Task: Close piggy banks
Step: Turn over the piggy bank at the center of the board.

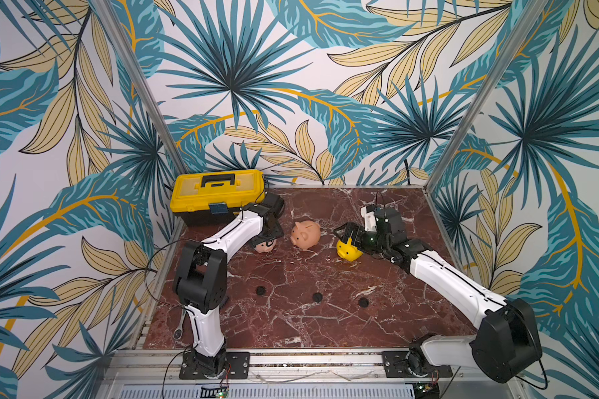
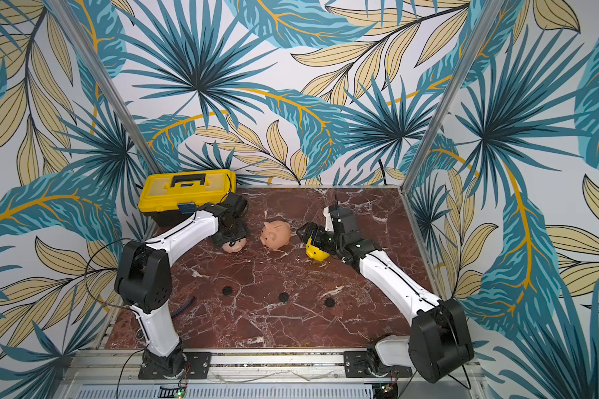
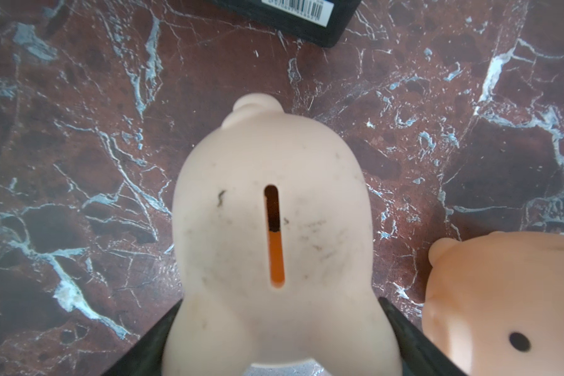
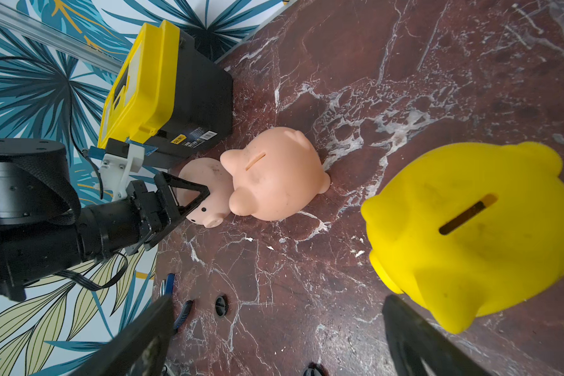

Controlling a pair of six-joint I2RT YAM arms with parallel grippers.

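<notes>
Three piggy banks stand in a row on the marble table. The small pale pink piggy bank (image 1: 264, 246) (image 3: 274, 195) sits between the fingers of my left gripper (image 1: 267, 238) (image 3: 277, 341), which press on both its sides; its coin slot faces up. To its right, the peach piggy bank (image 1: 305, 235) (image 4: 277, 175) stands free. Farther right is the yellow piggy bank (image 1: 349, 250) (image 4: 476, 228). My right gripper (image 1: 345, 235) (image 4: 274, 325) hovers just above and beside the yellow one, open wide with only bare table between its fingers.
A yellow-and-black toolbox (image 1: 218, 197) stands at the back left, close behind my left arm. Three black plug discs (image 1: 260, 291) (image 1: 317, 297) (image 1: 363, 302) lie in a row nearer the front. A wrench (image 1: 180, 326) lies at the left edge.
</notes>
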